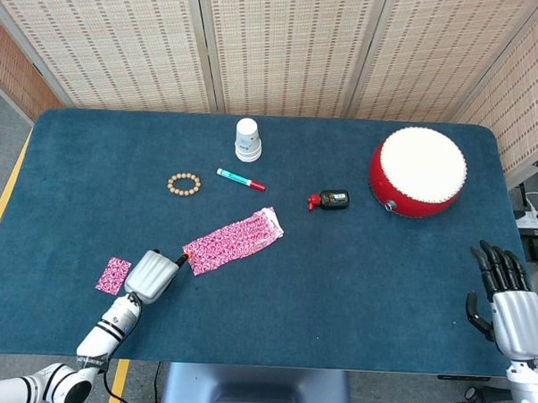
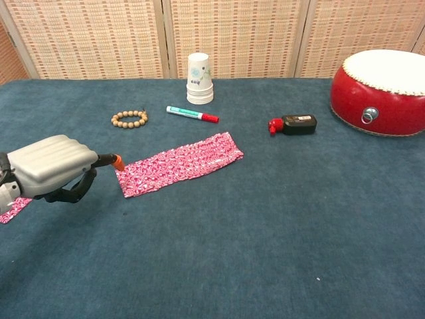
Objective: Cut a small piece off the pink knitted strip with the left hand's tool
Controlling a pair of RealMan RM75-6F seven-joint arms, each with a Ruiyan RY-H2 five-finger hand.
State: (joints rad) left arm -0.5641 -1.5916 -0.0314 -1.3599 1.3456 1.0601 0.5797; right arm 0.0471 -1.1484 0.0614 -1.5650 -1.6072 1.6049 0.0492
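Observation:
The pink knitted strip (image 1: 234, 240) (image 2: 180, 163) lies slanted in the middle of the blue table. A small cut-off pink piece (image 1: 113, 274) (image 2: 12, 208) rests flat near the table's left front. My left hand (image 1: 151, 276) (image 2: 50, 166) grips a black tool with an orange tip (image 1: 185, 258) (image 2: 117, 160); that tip touches the strip's near-left end. My right hand (image 1: 506, 297) hovers at the table's right front edge, fingers spread, holding nothing; the chest view does not show it.
A stack of white paper cups (image 1: 248, 139), a bead bracelet (image 1: 184, 183), a teal marker with red cap (image 1: 240, 179) and a small black bottle with red cap (image 1: 330, 200) lie behind the strip. A red drum (image 1: 418, 171) stands at the back right.

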